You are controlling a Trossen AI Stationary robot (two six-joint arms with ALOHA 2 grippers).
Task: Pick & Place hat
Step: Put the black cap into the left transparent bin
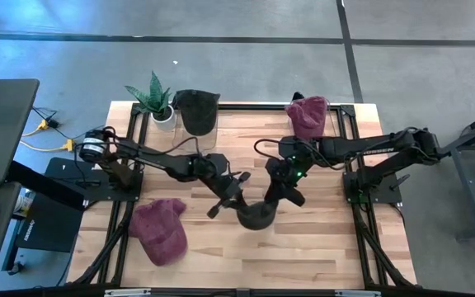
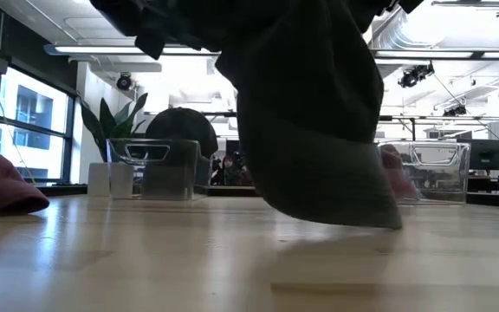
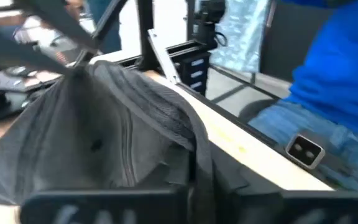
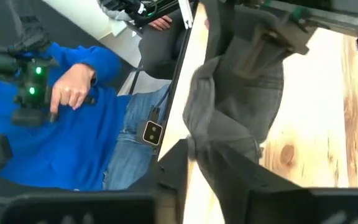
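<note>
Dark hat (image 1: 256, 216) near table (image 1: 320, 247) centre, gripped from both sides.

Held at one edge by left gripper (image 1: 236, 195), clamped on the fabric, and at the other by right gripper (image 1: 275, 196), also clamped on it. Hangs just above the wood in the low view, lowest edge touching or nearly so; cannot tell which. Maroon hat (image 1: 160, 231) lying flat at front left. Further back: black hat (image 1: 196, 110) and second maroon hat (image 1: 306, 116) in clear bins, plant (image 1: 152, 97) beside the black one. Person in blue (image 4: 55, 118) seated beyond the table edge.
</note>
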